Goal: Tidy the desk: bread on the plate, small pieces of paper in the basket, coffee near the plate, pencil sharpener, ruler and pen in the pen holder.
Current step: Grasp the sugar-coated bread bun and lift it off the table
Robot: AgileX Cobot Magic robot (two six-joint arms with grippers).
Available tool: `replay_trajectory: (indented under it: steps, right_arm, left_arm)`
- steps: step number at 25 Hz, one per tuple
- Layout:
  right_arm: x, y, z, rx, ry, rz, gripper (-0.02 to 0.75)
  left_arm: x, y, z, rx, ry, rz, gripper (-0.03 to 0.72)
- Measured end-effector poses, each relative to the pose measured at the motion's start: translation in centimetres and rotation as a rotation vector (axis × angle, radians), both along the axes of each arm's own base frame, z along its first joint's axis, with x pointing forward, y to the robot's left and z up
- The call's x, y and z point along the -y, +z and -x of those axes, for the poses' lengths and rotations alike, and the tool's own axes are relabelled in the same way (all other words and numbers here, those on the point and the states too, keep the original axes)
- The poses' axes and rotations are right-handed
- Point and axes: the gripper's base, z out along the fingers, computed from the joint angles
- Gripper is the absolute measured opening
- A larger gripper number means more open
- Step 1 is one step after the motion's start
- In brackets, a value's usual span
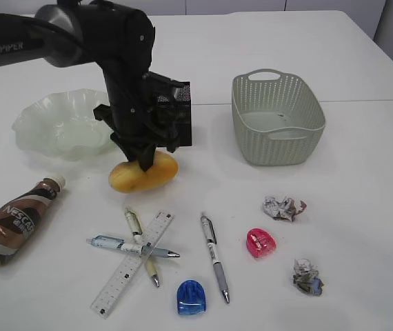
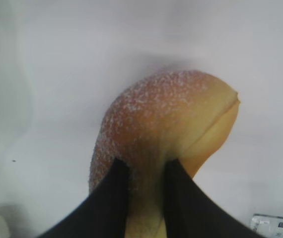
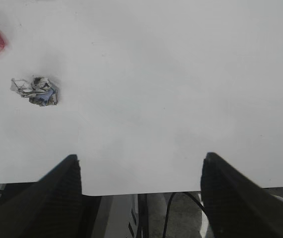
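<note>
- Your desk (image 1: 362, 207) is a plain matte white top; a seam runs across it behind the basket, and a second white surface lies beyond.
- Right wrist view: the desk's near edge, with dark floor and cables under it.
- Your left gripper (image 1: 145, 157) is clamped on the bread (image 1: 143, 173); in the left wrist view the black fingers (image 2: 112, 198) pinch its middle.
- The bread is oval and golden, with a sugary brown crust (image 2: 151, 104) and a side crease. It sits at 4 o'clock from the plate (image 1: 62, 124), just beside it.
- The plate is translucent pale green glass with a ruffled rim.
- The basket (image 1: 277, 118) is sage-green perforated plastic, at 3 o'clock from the bread.
- The black mesh pen holder (image 1: 180, 110) is behind your left gripper.
- The coffee (image 1: 16, 221) is a brown bottle lying on its side at 8 o'clock from the bread.
- The clear ruler (image 1: 133, 263) crosses two pens; a third pen (image 1: 214, 256) is beside them.
- There are blue (image 1: 191, 297) and pink (image 1: 260, 243) sharpeners and two crumpled paper balls (image 1: 283, 207) (image 1: 307, 276).
- Your right gripper (image 3: 141, 198) has its jaws spread wide, with nothing between them.
</note>
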Motion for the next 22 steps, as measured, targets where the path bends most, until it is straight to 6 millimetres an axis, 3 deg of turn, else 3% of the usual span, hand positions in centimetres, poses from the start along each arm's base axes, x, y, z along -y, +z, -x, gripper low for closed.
replay_trajectory:
  steps: [5,12,22]
  right_arm:
    - [0.0,0.0,0.0,0.000,0.000,0.000,0.549]
    - [0.0,0.4,-0.1,0.013,-0.007,-0.002,0.549]
    - [-0.1,2.0,-0.8,0.072,-0.026,-0.010,0.549]
  left_arm:
    - [0.2,2.5,-1.2,0.085,0.058,0.042,0.134]
    - [-1.6,2.9,-2.1,0.048,0.186,0.112,0.134]
    - [-7.8,7.6,-3.6,0.140,0.318,0.147,0.134]
